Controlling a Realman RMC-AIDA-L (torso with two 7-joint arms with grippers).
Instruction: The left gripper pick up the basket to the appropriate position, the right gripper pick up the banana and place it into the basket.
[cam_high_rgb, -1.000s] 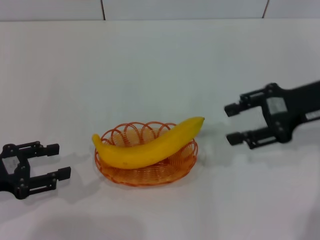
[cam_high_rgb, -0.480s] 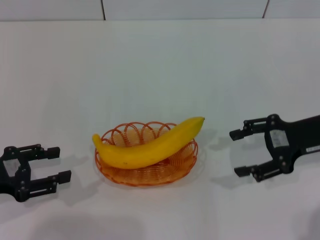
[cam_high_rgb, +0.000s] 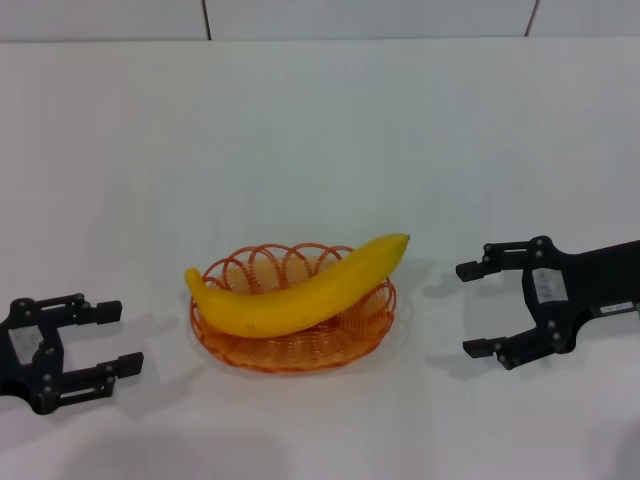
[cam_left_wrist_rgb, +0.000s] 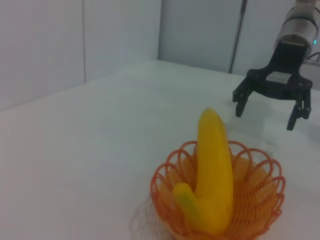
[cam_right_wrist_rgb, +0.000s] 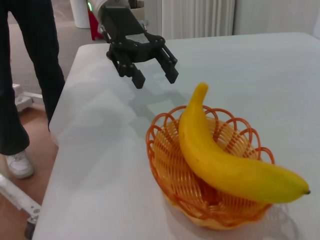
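Observation:
The yellow banana (cam_high_rgb: 300, 290) lies across the orange wire basket (cam_high_rgb: 290, 345) on the white table, its ends overhanging the rim. It also shows in the left wrist view (cam_left_wrist_rgb: 212, 170) and the right wrist view (cam_right_wrist_rgb: 225, 160), lying in the basket (cam_left_wrist_rgb: 250, 200) (cam_right_wrist_rgb: 170, 170). My left gripper (cam_high_rgb: 118, 338) is open and empty, low to the left of the basket, apart from it; it also shows in the right wrist view (cam_right_wrist_rgb: 152, 72). My right gripper (cam_high_rgb: 472, 310) is open and empty to the right of the basket, apart from it; it also shows in the left wrist view (cam_left_wrist_rgb: 265, 111).
The white table (cam_high_rgb: 320, 140) stretches far behind the basket. In the right wrist view a person's dark-trousered legs (cam_right_wrist_rgb: 30, 65) stand on the floor past the table's edge on the left gripper's side.
My right gripper has moved down and a little toward me, opening wider. My left gripper has dropped slightly. The banana and basket have not moved.

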